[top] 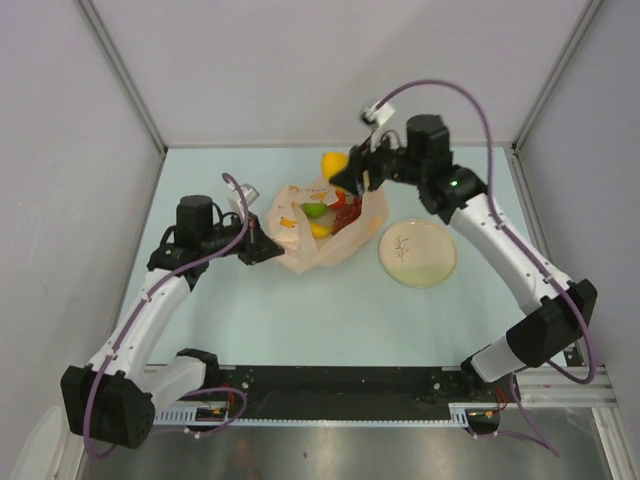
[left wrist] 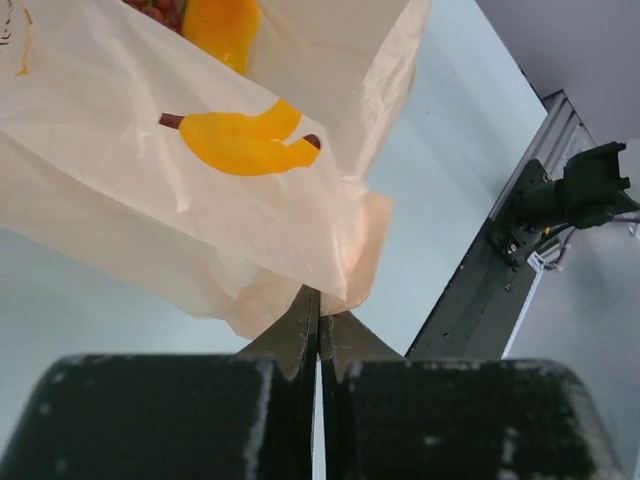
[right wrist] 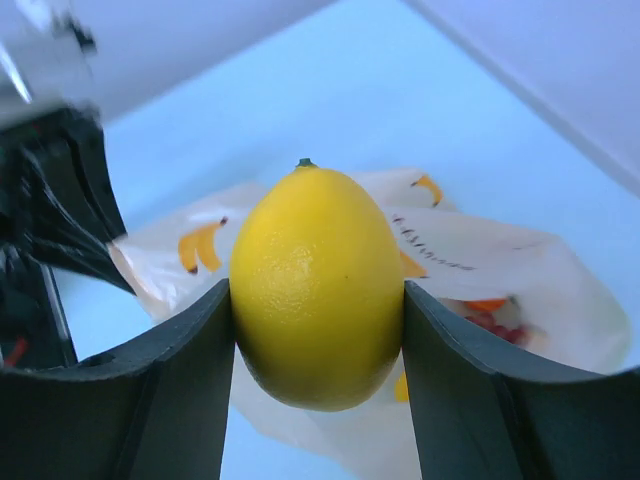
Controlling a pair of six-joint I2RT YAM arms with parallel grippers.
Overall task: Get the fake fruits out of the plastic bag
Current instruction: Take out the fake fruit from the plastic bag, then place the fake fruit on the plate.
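The peach plastic bag (top: 325,228) lies mid-table with its mouth open, and inside it show a green apple (top: 314,210), a yellow fruit (top: 320,230) and red grapes (top: 347,213). My left gripper (top: 268,248) is shut on the bag's left edge (left wrist: 330,290). A banana print (left wrist: 240,140) marks the bag wall just ahead of it. Above the bag's far rim, my right gripper (top: 345,172) is shut on a yellow lemon (right wrist: 316,285), which hangs over the bag (right wrist: 480,260) between both fingers (right wrist: 190,370).
A round cream plate (top: 417,252) with a twig drawing sits right of the bag. The black front rail (top: 340,380) runs along the near edge, and the enclosure walls (top: 120,70) close in the back and sides.
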